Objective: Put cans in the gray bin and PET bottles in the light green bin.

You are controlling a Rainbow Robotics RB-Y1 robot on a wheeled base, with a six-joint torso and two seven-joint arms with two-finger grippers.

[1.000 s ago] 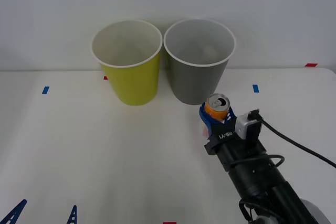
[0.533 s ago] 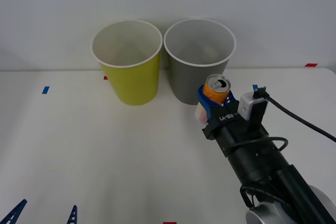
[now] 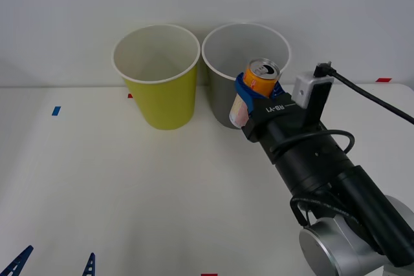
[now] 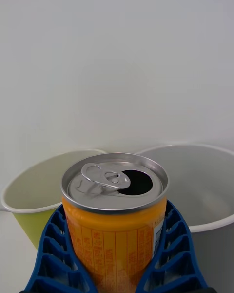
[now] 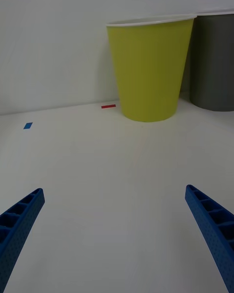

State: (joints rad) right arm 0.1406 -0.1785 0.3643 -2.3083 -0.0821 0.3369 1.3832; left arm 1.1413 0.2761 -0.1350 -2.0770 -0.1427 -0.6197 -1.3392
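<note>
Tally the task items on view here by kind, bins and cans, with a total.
Bins: 2, the gray bin and the light green bin.
Cans: 1, the orange can, held in the right gripper.
Total: 3.

The gray bin (image 3: 246,75) stands at the back of the table (image 3: 129,185), with the light green bin (image 3: 156,75) just beside it on its left. The can (image 3: 260,77) is upright, raised off the table before the gray bin's near rim, toward that bin's right side, clamped between the right gripper's (image 3: 253,90) 2 fingers. The left gripper (image 5: 117,234) hangs well before the gray bin, far to its left, fingers spread over bare table.
</note>
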